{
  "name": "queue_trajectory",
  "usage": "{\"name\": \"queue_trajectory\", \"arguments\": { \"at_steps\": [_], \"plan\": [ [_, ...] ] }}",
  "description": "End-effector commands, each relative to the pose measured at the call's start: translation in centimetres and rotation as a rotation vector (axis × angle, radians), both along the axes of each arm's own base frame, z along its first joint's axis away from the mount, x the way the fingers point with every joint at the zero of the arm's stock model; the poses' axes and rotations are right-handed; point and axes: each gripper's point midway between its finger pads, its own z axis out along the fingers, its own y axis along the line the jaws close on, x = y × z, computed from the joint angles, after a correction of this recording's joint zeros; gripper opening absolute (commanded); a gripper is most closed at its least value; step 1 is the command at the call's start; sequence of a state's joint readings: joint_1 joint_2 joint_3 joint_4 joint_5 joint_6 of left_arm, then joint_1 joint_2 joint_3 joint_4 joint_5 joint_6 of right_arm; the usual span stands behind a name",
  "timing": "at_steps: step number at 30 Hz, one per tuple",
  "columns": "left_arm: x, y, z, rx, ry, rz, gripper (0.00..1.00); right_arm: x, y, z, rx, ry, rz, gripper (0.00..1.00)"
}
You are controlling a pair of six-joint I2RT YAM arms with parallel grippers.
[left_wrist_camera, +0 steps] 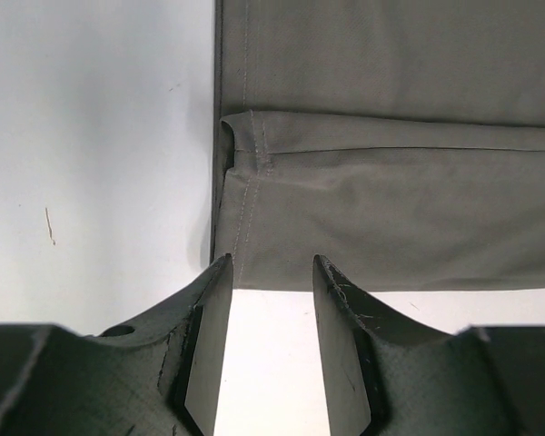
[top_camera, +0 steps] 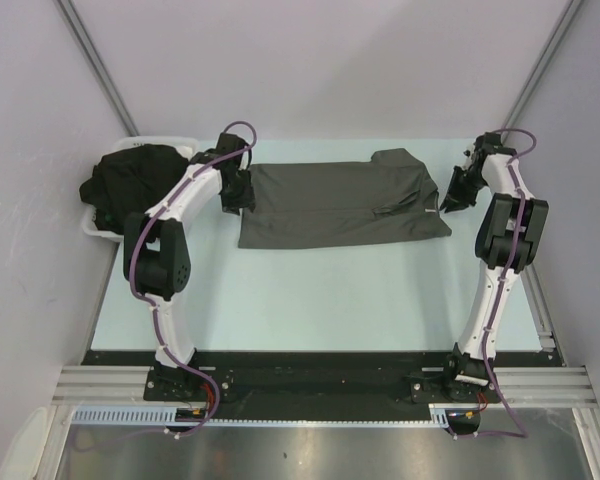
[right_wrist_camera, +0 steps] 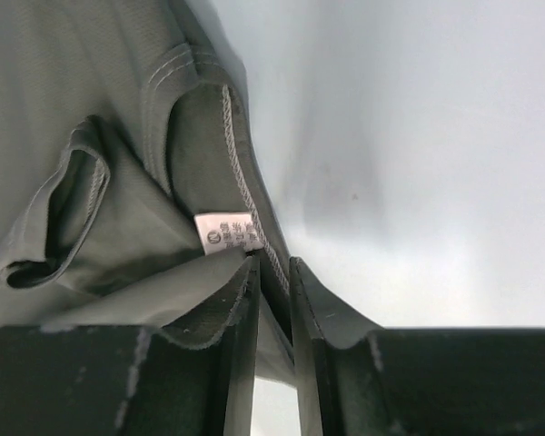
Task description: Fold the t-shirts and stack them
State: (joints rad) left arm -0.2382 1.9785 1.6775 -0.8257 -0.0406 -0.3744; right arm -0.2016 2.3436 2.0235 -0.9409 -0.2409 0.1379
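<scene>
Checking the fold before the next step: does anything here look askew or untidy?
Yes. The grey t-shirt is folded into a band, but a corner sticks out past its far edge at the right end. The black shirts lie heaped, unfolded, over the white tray.

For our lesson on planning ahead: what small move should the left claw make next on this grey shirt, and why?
Probably ease the left claw in to grip the shirt by its edge: its jaws stand open right by it, near a corner, with the right claw at the collar end.
</scene>
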Motion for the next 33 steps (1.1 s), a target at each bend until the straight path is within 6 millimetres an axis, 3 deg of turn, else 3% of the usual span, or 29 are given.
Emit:
{"name": "queue_trajectory", "arguments": {
  "at_steps": [1,5,9,20,29,33],
  "plan": [
    [0.8,-1.2,2.5,-0.033,-0.072,-0.026,0.46,-0.6,0.1,5.6,-0.013,-0.104,-0.006,0.27],
    [-0.7,-1.4,1.4,-0.044,-0.041,-0.026,0.46,-3.3,0.6,3.9,0.006,-0.070,-0.006,0.32],
    [-2.0,-1.3,0.3,-0.046,-0.021,-0.016,0.46,-4.4,0.2,3.6,0.010,-0.068,-0.025,0.36],
    [-3.1,-1.2,1.1,-0.055,-0.031,-0.031,0.47,-5.0,-0.3,0.8,0.012,-0.017,-0.036,0.36],
    [-3.9,-1.1,0.4,-0.055,-0.009,-0.018,0.47,-6.7,0.6,-2.0,0.048,0.056,-0.025,0.35],
    [-3.7,-1.1,-0.1,-0.055,-0.003,-0.015,0.47,-6.7,0.7,-2.5,0.052,0.064,-0.027,0.27]
  ]
}}
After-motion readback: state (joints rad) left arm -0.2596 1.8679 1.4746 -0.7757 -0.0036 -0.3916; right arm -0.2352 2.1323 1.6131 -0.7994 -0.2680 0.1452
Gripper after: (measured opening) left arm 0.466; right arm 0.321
